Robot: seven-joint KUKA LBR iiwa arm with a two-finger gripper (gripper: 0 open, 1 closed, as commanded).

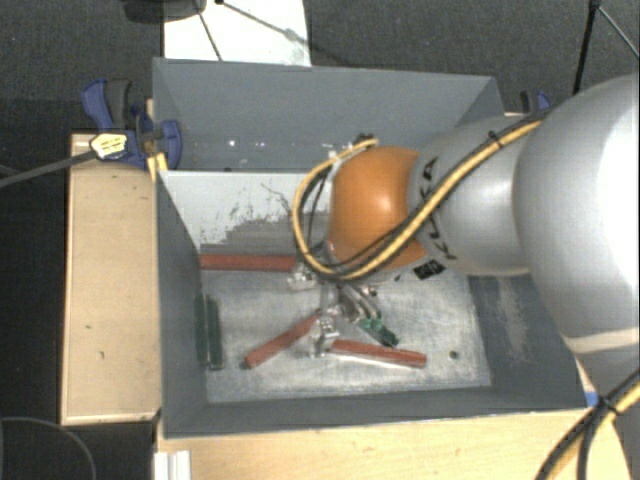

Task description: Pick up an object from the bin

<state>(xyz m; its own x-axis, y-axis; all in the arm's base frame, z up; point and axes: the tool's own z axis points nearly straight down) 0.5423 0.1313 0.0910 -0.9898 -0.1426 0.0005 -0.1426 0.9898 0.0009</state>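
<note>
My gripper (325, 334) is low over the middle of the bin floor, under the orange-covered wrist. It sits right where two red-brown sticks meet. One red-brown stick (275, 347) slants from there down to the left. The other red-brown stick (388, 354) runs to the right, with a thin pale rod (365, 361) along its front side. A small green piece (381, 332) lies just right of the gripper. Whether anything is held I cannot tell.
A third red-brown stick (245, 262) lies along the back wall at the left. A dark green bar (208, 330) lies lengthwise by the left wall. The arm covers the bin's right and back right.
</note>
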